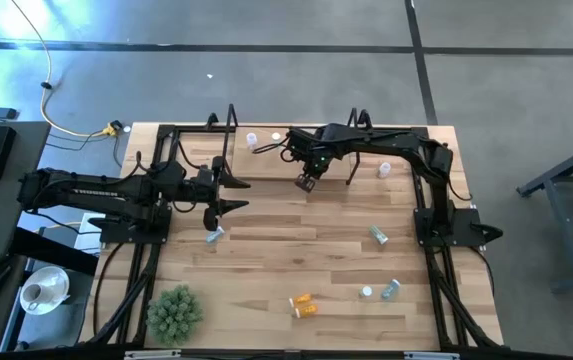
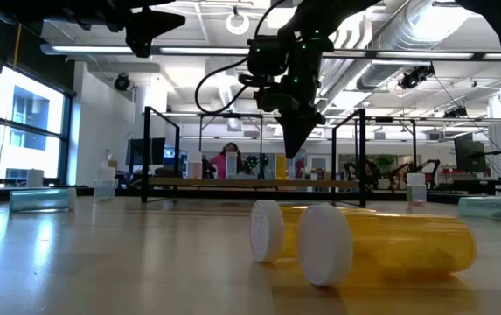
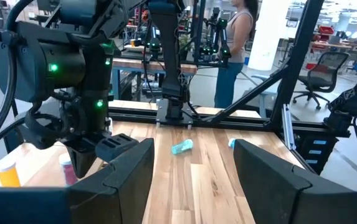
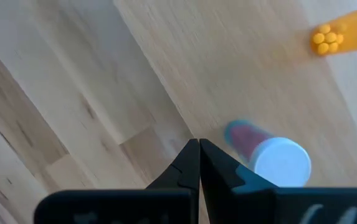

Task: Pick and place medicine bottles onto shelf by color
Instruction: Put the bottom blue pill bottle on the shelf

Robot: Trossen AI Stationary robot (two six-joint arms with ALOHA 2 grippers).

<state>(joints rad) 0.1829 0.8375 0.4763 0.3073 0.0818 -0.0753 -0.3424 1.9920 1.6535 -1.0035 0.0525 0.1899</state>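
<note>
A: Status: right gripper hangs over the front edge of the shelf, fingers pressed together, nothing between them. Left gripper sits near the table's left side, jaws apart, empty.

B: What's your nearest target?

A: Teal bottle, lying on its side on the tabletop, just in front of the left gripper. That arm is clearly nearer to it than the right. Long axis runs slightly diagonal, mostly across the table.

B: And the rest?

A: Two orange bottles lie touching near the front edge. Another teal bottle and a third lie on the right half. A few stand on the shelf already.

B: So you'd take the left arm down and forward, wrist turned so the fingers straddle the bottle across its axis.
</note>
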